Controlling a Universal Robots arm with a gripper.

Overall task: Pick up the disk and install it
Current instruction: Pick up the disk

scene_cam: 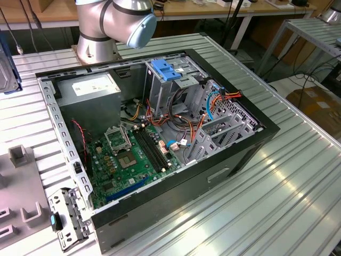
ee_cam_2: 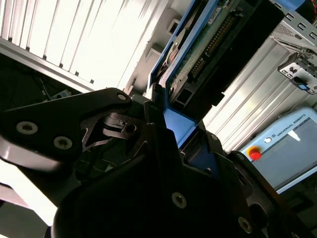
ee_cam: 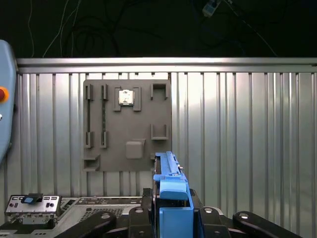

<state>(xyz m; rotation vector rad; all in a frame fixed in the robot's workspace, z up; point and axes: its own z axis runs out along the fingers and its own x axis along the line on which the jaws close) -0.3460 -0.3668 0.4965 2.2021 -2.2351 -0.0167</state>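
Between the clenched fingers of the gripper [ee_cam_2: 166, 126] sits the disk [ee_cam_2: 208, 44], grasped at its blue rail and held up off the table [ee_cam: 237, 124]. The pick-up looks done and the install not yet begun. That part likely calls for squaring the rails to the drive cage [scene_cam: 157, 93] inside the open computer case [scene_cam: 224, 165]. The second wrist view shows the disk's circuit-board side, the first wrist view its thin edge, and the exterior view the waiting case.
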